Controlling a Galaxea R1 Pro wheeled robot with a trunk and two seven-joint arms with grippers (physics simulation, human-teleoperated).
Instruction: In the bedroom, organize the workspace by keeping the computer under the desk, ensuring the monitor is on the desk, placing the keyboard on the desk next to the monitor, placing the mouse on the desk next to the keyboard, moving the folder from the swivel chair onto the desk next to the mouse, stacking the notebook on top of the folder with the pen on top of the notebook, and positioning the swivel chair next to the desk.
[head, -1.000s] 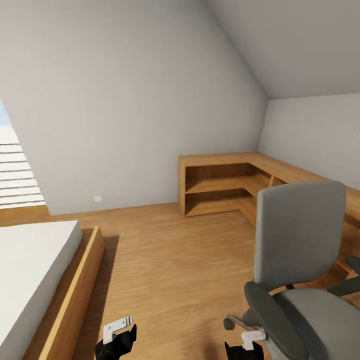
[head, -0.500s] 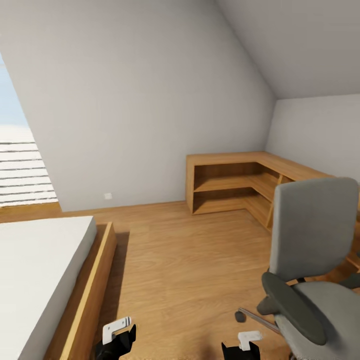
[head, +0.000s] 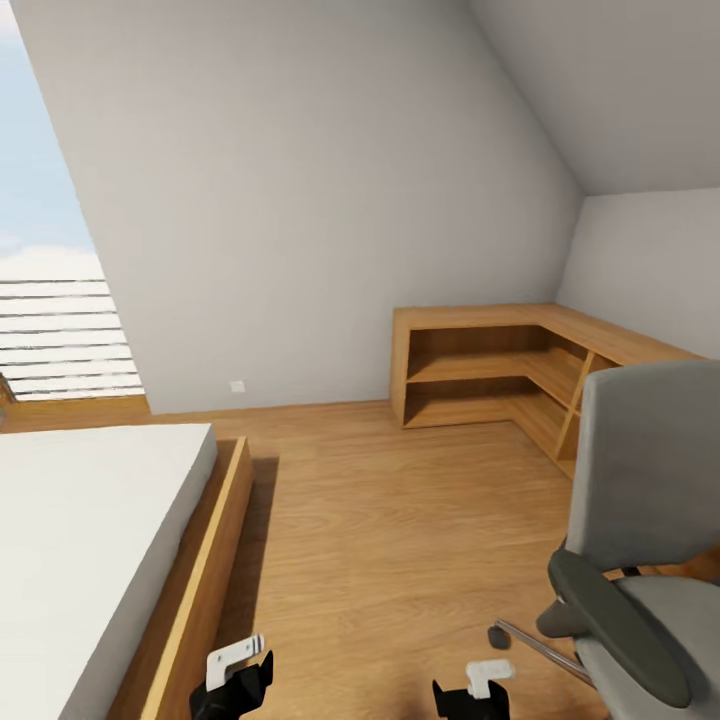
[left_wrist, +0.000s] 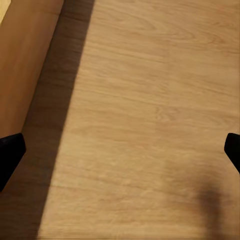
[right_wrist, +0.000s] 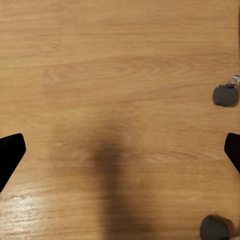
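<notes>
The swivel chair (head: 650, 540) has a smooth grey back and curved black arm, standing on the grained wooden floor (head: 400, 540). A white mattress lies in the wooden bed (head: 190, 590). Both the left gripper (left_wrist: 120, 150) and right gripper (right_wrist: 120, 150) hold their jaws wide apart, empty.

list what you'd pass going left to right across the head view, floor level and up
white mattress bed in a light wooden frame → left gripper → small white wall socket → light wooden corner shelf unit → grey-backed swivel chair with black arms

Black left claw (head: 232, 682), right claw (head: 470, 695); white brackets atop.
</notes>
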